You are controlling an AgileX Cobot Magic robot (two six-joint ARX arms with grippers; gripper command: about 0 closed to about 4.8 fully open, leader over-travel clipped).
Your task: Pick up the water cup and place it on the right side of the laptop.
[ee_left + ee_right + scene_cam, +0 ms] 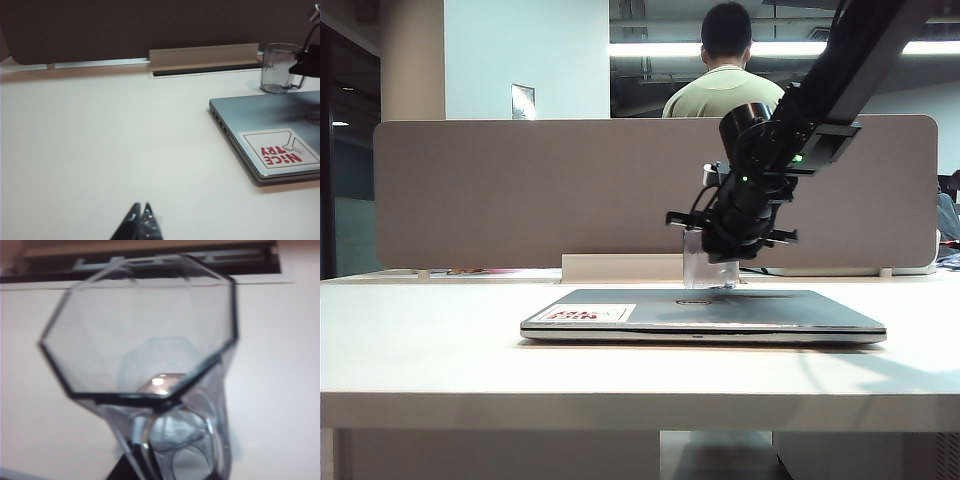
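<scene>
My right gripper (712, 262) clamps the clear faceted tumbler (709, 263) at the slim silver laptop's (720, 312) twelve o'clock; my left gripper (140, 218), fingers closed, hovers over the white surface (100, 150).

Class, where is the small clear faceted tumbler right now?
The clear faceted tumbler is in the right gripper, behind the silver-grey laptop's far edge, right of centre in the exterior view.

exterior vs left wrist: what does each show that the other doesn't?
Exterior only: the whole right arm, the seated person, the laptop's far right end. Left wrist only: the left tool, shut, hanging over bare table, away from the laptop; the sticker's print reads "NiCE TRY". Both: cup beyond the laptop's back edge, sticker, grey divider, rail.
</scene>
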